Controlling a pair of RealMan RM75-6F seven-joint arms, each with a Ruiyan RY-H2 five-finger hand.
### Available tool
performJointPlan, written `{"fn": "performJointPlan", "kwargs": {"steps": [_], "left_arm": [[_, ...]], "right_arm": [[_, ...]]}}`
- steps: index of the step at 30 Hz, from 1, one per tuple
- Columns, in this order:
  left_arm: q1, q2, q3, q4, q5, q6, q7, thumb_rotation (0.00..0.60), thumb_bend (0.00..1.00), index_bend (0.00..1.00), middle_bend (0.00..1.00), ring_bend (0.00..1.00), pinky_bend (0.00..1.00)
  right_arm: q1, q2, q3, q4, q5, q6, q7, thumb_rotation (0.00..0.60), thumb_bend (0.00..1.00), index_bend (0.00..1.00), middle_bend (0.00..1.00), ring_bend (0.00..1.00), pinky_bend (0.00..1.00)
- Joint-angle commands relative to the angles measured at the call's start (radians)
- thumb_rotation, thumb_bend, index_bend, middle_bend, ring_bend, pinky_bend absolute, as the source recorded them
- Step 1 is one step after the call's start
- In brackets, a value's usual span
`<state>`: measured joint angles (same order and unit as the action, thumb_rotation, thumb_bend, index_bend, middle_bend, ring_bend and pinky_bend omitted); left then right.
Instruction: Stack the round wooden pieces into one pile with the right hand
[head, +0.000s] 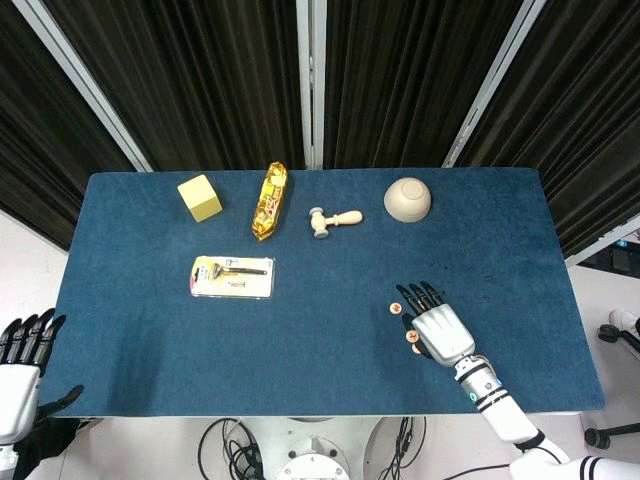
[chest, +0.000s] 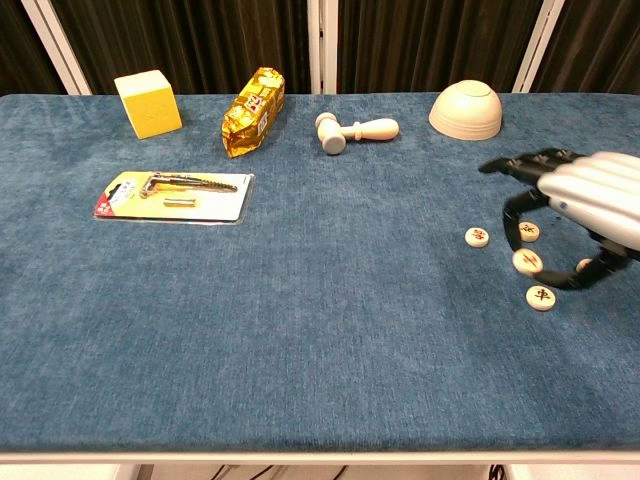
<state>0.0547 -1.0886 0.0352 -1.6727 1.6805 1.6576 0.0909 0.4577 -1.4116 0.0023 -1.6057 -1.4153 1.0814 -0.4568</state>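
Wooden discs (chest: 528, 262) unstacked on blue cloth (chest: 300, 300)
Right hand (chest: 590, 205) hovers over them, fingers apart, holding nothing; four lie singly under and left of its fingertips (chest: 512, 215).

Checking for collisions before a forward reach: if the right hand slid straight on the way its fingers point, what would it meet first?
Probably the wooden mallet near the far edge; the right hand points roughly there, with bare cloth between. Depth is uncertain.

Four round pale wooden pieces (chest: 477, 236) with red characters on top lie flat and unstacked on the blue counter's right side: one alone leftmost, one (chest: 528, 232) beneath dark fingers (chest: 513, 207), one (chest: 527, 262) central, one (chest: 541, 298) nearest.
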Motion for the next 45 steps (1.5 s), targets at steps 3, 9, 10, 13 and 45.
{"fn": "performJointPlan", "kwargs": {"steps": [3,9,10,13,45], "left_arm": [[-0.001,-0.002,0.0,-0.002,-0.001,-0.003,0.005,0.6,0.09,0.02,0.0,0.0,0.0],[-0.002,-0.002,-0.001,-0.002,-0.005,-0.006,0.006,0.6,0.09,0.02,0.0,0.0,0.0],[-0.002,-0.002,-0.001,-0.002,-0.005,-0.006,0.006,0.6,0.09,0.02,0.0,0.0,0.0],[-0.002,-0.001,-0.002,-0.001,-0.006,-0.005,0.001,0.6,0.09,0.02,0.0,0.0,0.0],[0.0,0.006,0.002,-0.001,0.005,0.002,-0.023,0.6,0.09,0.02,0.0,0.0,0.0]], "right_arm": [[-0.002,0.05,-0.019,-0.052,0.058,-0.047,-0.036,0.6,0.22,0.53,0.02,0.0,0.0],[0.005,0.056,-0.021,-0.065,0.087,-0.064,-0.063,0.6,0.22,0.53,0.02,0.0,0.0],[0.006,0.056,-0.02,-0.065,0.09,-0.065,-0.066,0.6,0.22,0.53,0.02,0.0,0.0],[0.009,0.05,-0.018,-0.064,0.096,-0.067,-0.072,0.6,0.22,0.53,0.03,0.0,0.0],[-0.077,0.088,-0.025,-0.027,0.011,0.125,0.081,0.6,0.16,0.32,0.0,0.0,0.0]]}}
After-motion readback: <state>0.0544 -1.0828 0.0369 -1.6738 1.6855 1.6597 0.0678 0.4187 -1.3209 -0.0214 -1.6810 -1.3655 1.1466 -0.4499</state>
